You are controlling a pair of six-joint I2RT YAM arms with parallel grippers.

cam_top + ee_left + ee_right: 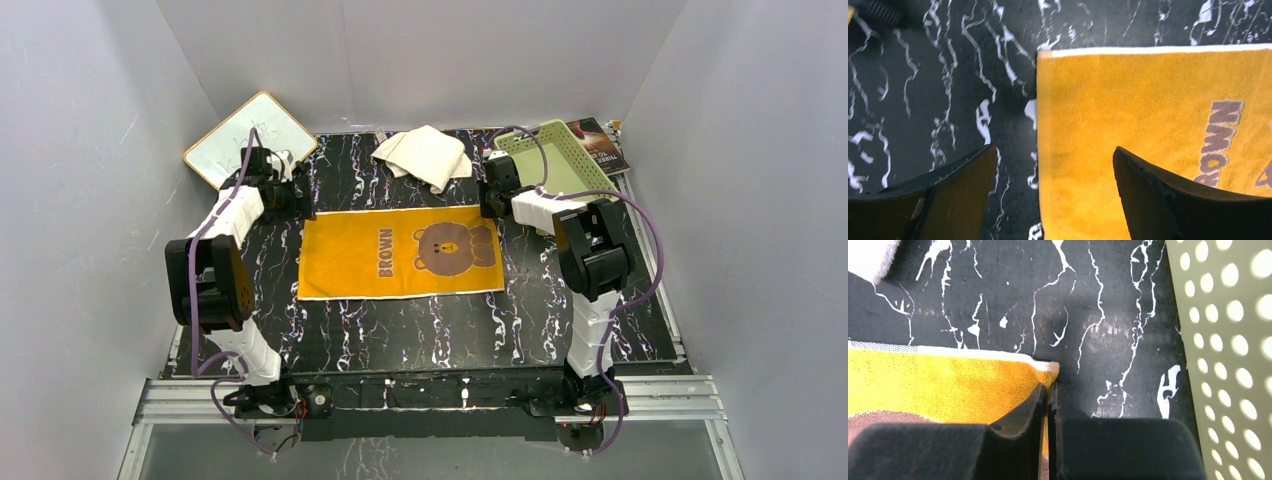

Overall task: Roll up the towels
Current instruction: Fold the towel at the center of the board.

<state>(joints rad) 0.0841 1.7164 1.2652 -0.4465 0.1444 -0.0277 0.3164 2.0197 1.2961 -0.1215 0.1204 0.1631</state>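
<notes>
Towel (400, 253) looks light & floppy, best taken at corners: right claw (1049, 390) pinches its far-right corner, left claw (1054, 149) spread over far-left one.

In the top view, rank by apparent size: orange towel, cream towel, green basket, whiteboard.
1. orange towel, clearly largest.
2. whiteboard and green basket look about alike, and the basket is partly hidden, so they are unranked.
3. cream towel, smallest.

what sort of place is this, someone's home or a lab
Probably a robot lab test booth: plain panel walls box in the table, and the left arm and right arm stand on an aluminium rail, an orange towel laid out between them.
</notes>
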